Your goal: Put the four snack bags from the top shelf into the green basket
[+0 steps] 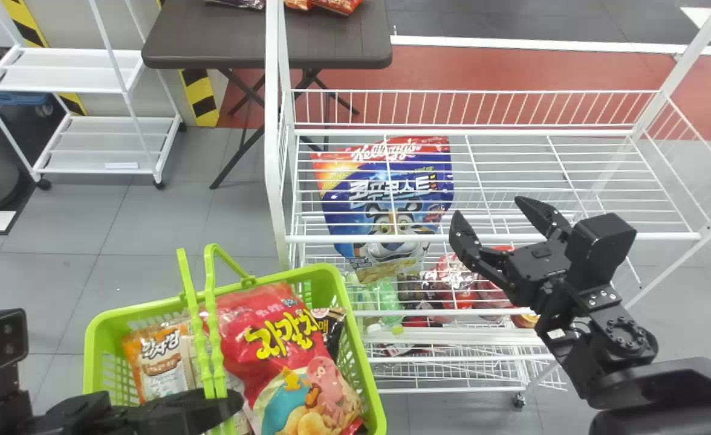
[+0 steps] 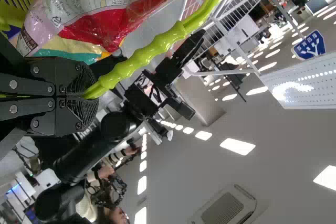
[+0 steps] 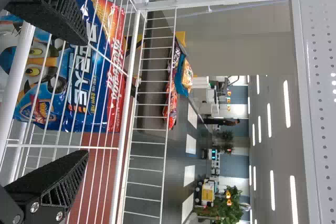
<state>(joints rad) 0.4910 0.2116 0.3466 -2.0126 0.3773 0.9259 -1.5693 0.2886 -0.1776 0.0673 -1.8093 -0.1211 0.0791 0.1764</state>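
1 white rack [image 1: 274, 151]: its top shelf [image 1: 361, 238] is being overhung by the right gripper [image 1: 487, 207], spread wide, holding nothing.
Green basket [image 1: 92, 338]: is being clenched by its handle [image 2: 157, 48] in the left gripper [image 2: 86, 95], lying left of and below the right gripper.
Blue bag [image 1: 355, 199]: is being crossed by shelf wires, apparently below them.
Red bag [image 1: 271, 338]: is being contained in the basket.
Orange-and-white bag [image 1: 162, 362]: is lying left of it.
Dark bag [image 1: 331, 320]: is being partly hidden; a 4th is not being distinguished.
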